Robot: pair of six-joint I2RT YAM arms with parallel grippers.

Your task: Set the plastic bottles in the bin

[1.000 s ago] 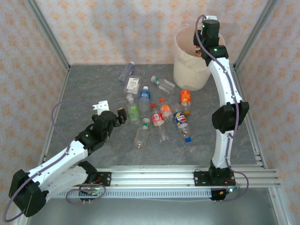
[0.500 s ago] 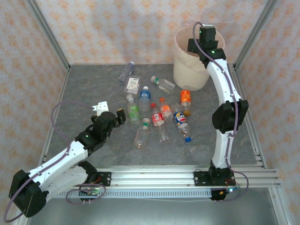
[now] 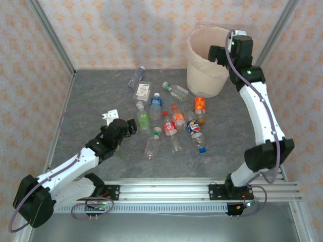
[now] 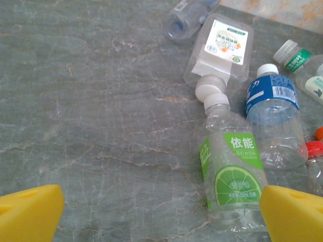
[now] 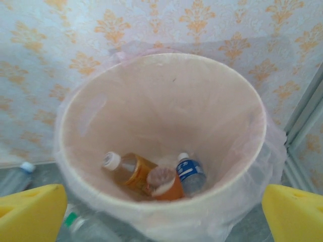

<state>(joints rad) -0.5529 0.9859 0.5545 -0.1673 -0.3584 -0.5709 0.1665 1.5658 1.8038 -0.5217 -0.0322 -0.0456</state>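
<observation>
Plastic bottles (image 3: 170, 126): about a dozen are seen lying on their sides in a loose cluster at the centre of the overhead view, on the grey counter (image 3: 96, 96); three more are seen at the bottom of the bin.
Bin (image 3: 202, 75): it is set upright at the upper right of the overhead view and lined with a thin bag, so bottles can be dropped in from above.
Right pincer (image 5: 161, 214): it is held over the bin's mouth, jaws spread wide and nothing between them; the position is judged to suit a drop.
Left pincer (image 4: 161, 214): it is held low over the counter, jaws wide apart and empty, and is pointed towards the green-labelled bottle (image 4: 233, 176), judged the likely next pick.
Writing: "依能" is read on the green label, above a pictured lime slice; a barcode is seen on the blue-labelled bottle (image 4: 272, 96), its white characters not made out; the print on the flat white-labelled bottle (image 4: 222, 48) is too fine to be read.
</observation>
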